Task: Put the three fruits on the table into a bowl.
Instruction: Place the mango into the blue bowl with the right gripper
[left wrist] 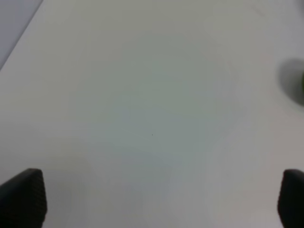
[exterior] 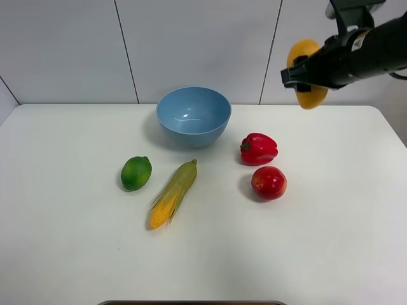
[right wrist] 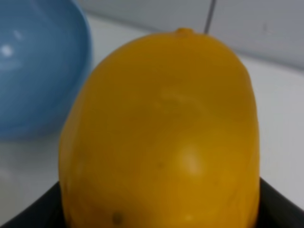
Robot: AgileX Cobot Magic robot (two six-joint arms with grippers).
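Note:
My right gripper (exterior: 304, 71) is shut on the yellow-orange mango (exterior: 306, 73) and holds it high in the air, to the right of the light blue bowl (exterior: 193, 116). In the right wrist view the mango (right wrist: 161, 133) fills the frame, with the bowl (right wrist: 38, 66) behind it. The green lime (exterior: 136, 172) lies on the white table (exterior: 63, 241) left of centre. The red apple (exterior: 268, 182) lies right of centre. My left gripper (left wrist: 156, 199) is open over bare table; its arm is out of the exterior view.
A red bell pepper (exterior: 259, 149) sits just behind the apple. A corn cob in green husk (exterior: 173, 193) lies between the lime and the apple. A dark blur (left wrist: 297, 88) shows at the edge of the left wrist view.

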